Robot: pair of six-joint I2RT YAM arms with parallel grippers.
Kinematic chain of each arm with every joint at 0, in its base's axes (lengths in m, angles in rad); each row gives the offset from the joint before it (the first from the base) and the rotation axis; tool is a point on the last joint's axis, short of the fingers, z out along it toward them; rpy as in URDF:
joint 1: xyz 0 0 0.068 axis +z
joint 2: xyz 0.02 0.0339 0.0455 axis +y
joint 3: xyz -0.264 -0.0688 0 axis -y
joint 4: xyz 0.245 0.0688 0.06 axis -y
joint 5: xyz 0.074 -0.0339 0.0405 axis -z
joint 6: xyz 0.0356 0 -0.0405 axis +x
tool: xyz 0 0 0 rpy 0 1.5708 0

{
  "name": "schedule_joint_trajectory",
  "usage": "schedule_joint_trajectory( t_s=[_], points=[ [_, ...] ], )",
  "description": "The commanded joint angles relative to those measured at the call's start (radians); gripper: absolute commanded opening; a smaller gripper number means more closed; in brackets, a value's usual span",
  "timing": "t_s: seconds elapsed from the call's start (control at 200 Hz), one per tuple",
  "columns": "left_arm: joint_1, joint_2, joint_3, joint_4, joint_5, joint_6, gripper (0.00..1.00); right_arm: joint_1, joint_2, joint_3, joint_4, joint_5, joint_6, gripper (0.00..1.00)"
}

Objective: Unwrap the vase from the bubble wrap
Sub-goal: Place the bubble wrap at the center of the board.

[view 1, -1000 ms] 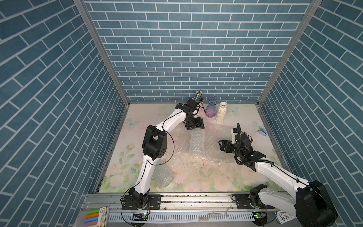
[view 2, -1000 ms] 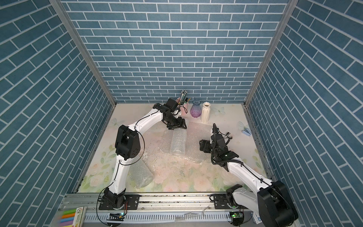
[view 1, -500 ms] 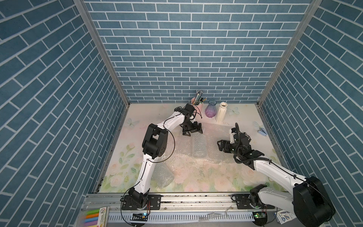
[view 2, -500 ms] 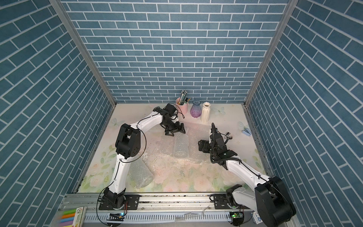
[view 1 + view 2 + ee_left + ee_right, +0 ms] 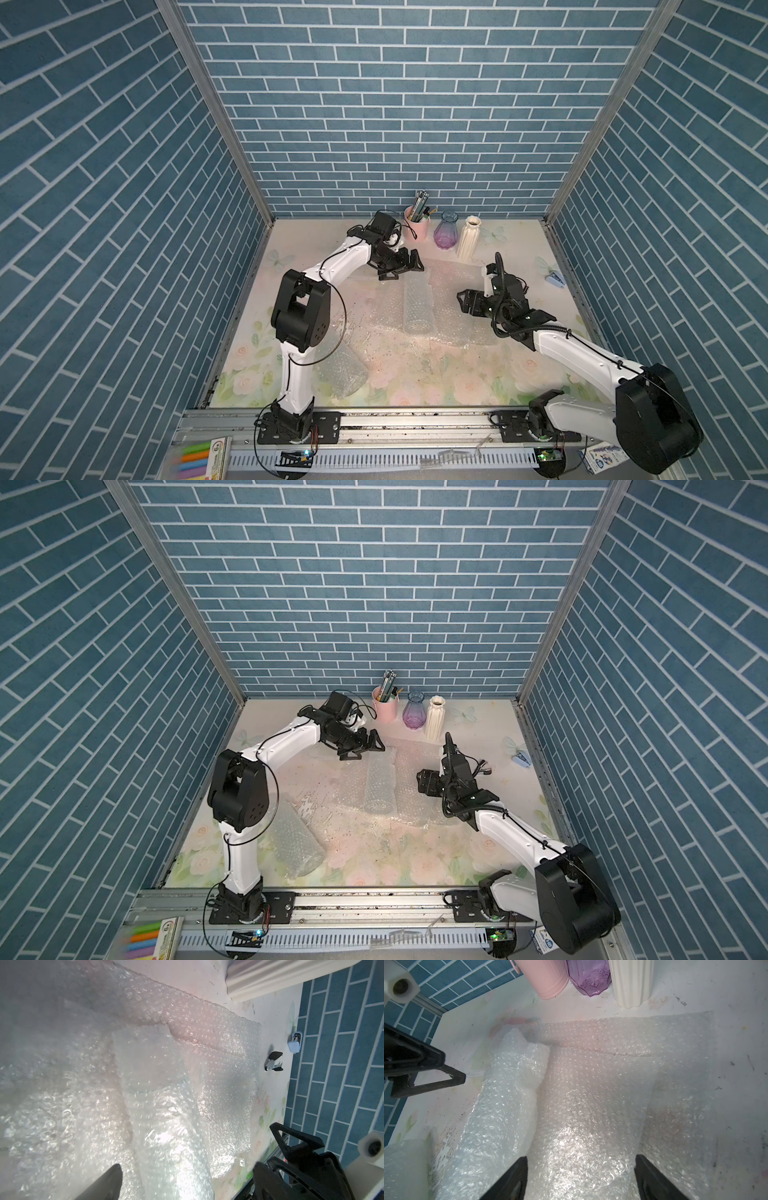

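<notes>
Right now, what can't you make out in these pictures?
- Inside of the middle roll: in every view, its cloudy layers hide whatever it holds.
- Inside of the near roll: in both top views, its own layers hide it.
- Contents of the cup: cut off by the picture's edge in the right wrist view, too small in both top views.
- Blue item: too small in both top views to name.

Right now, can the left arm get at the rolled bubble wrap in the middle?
Probably yes: the left arm has its jaws open by the far end of the rolled bubble wrap, nothing in between.
</notes>
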State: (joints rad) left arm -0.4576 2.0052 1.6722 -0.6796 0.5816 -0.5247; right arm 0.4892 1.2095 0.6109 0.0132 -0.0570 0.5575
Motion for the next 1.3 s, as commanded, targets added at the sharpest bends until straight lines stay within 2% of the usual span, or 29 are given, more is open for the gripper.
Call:
schedule_joint_trajectory(
  t_s=[0.0,0.185,0.33,0.53,0.675,0.83,1.0,1.295],
  points=[
    [0.014,-0.055,-0.086,0.078,0.011,-0.025,0.97,0.022,0.024,0.033,0.000,-0.014,0.046,0.79],
    [0.039,-0.146,-0.255,0.230,-0.005,-0.101,0.92,0.079,0.043,0.037,0.009,0.003,0.062,0.75],
    [0.050,-0.175,-0.361,0.371,-0.032,-0.175,0.87,0.142,0.030,0.001,0.085,0.010,0.058,0.74],
    [0.050,-0.195,-0.481,0.604,-0.072,-0.294,0.83,0.209,-0.007,-0.053,0.190,0.020,-0.003,0.74],
    [0.049,-0.173,-0.538,0.765,-0.094,-0.396,0.79,0.218,-0.081,-0.085,0.210,0.003,-0.061,0.74],
    [0.036,-0.137,-0.555,0.864,-0.121,-0.459,0.77,0.218,-0.148,-0.107,0.202,0.033,-0.073,0.74],
    [0.026,-0.081,-0.556,0.939,-0.106,-0.518,0.74,0.218,-0.137,-0.096,0.183,0.049,-0.070,0.74],
    [-0.007,-0.014,-0.484,0.907,-0.086,-0.518,0.71,0.219,-0.098,-0.067,0.188,0.058,-0.062,0.73]
  ],
)
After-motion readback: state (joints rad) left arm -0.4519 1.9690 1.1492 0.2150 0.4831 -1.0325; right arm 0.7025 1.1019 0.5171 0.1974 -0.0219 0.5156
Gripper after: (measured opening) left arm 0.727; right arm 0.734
